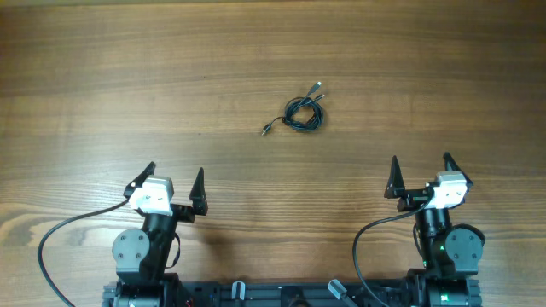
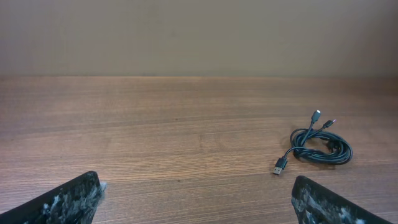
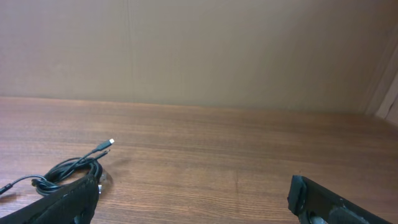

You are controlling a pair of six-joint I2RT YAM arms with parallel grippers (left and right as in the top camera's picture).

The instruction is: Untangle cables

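Note:
The cables (image 1: 303, 113) lie as one small black tangle of coiled loops on the wooden table (image 1: 128, 77), a little right of centre, with plug tips sticking out to the upper right and lower left. In the left wrist view the cables (image 2: 320, 148) sit ahead and to the right. From the right wrist, the cables (image 3: 71, 169) show at far left, partly behind a finger. My left gripper (image 1: 175, 181) is open near the front left, empty. My right gripper (image 1: 420, 172) is open near the front right, also empty. Both are well short of the tangle.
A beige wall (image 2: 199, 37) stands beyond the table's far edge. Thick black wires (image 1: 60, 234) run from each arm base at the table's front edge.

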